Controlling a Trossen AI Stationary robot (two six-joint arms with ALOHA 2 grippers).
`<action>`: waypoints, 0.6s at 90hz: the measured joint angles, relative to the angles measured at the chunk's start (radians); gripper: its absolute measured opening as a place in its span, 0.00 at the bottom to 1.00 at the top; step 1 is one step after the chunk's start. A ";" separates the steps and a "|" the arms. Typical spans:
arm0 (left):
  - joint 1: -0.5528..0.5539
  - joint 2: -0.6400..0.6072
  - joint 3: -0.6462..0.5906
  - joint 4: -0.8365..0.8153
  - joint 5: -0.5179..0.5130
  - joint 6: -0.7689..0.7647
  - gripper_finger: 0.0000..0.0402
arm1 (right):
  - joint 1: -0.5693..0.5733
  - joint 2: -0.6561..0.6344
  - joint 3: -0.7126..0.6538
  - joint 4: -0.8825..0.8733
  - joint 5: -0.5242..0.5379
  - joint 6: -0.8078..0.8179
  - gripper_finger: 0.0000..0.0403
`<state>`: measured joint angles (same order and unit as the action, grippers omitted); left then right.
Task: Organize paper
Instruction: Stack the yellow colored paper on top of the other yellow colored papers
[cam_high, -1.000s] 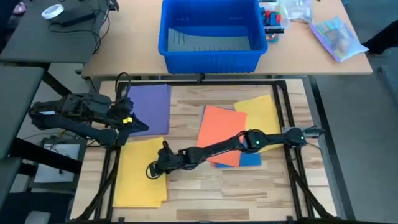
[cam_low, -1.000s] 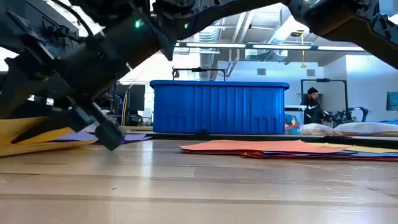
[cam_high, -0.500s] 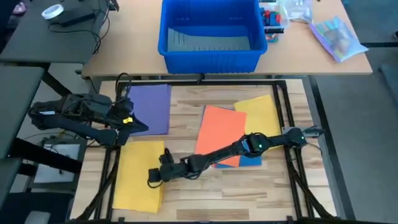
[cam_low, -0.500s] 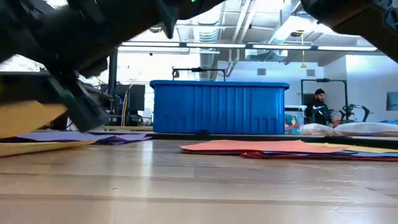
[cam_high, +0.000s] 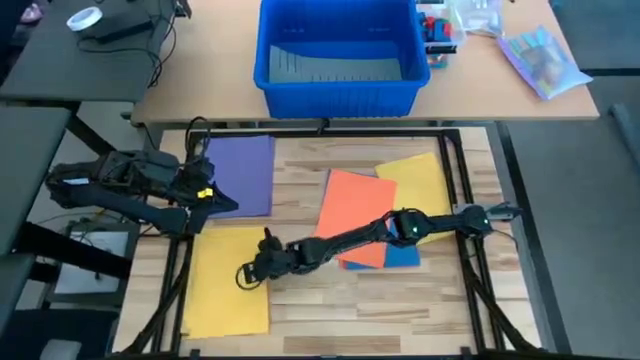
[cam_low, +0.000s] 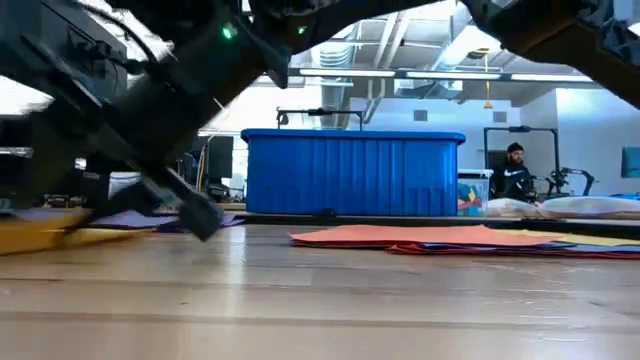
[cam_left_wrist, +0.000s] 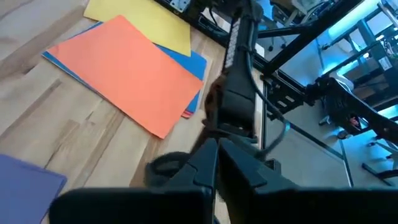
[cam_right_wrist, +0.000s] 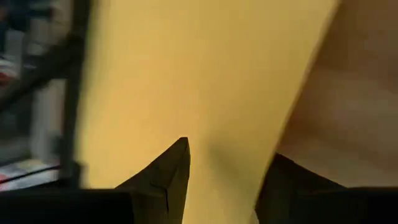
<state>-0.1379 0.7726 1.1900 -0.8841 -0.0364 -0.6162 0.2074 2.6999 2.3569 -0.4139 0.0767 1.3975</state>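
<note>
The right hand (cam_high: 245, 273) reaches far across the table (cam_high: 300, 310), fingers spread over the right edge of a plain yellow sheet (cam_high: 228, 280) lying flat at the near left. Beyond it lies a purple sheet (cam_high: 243, 175). Toward the right, an orange sheet (cam_high: 355, 210) tops a loose stack of blue (cam_high: 403, 258) and yellow paper (cam_high: 420, 180). The left hand (cam_high: 215, 195) waits at the purple sheet's left edge; I cannot tell its grip.

Two dark, jointed arms carry black cables, small green indicator lights and a yellow marking.
</note>
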 joint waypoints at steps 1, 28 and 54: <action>0.000 0.000 0.000 0.000 0.000 0.000 0.00 | -0.002 0.000 0.000 0.001 -0.002 0.000 0.33; 0.000 0.000 0.000 -0.003 0.000 -0.013 0.00 | 0.030 0.003 -0.001 0.149 0.113 0.291 0.33; 0.000 0.000 0.000 -0.040 -0.001 -0.016 0.00 | 0.013 0.002 -0.002 0.284 0.160 0.284 0.33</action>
<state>-0.1379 0.7724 1.1900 -0.9241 -0.0376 -0.6323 0.2207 2.7014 2.3554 -0.1300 0.2365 1.6813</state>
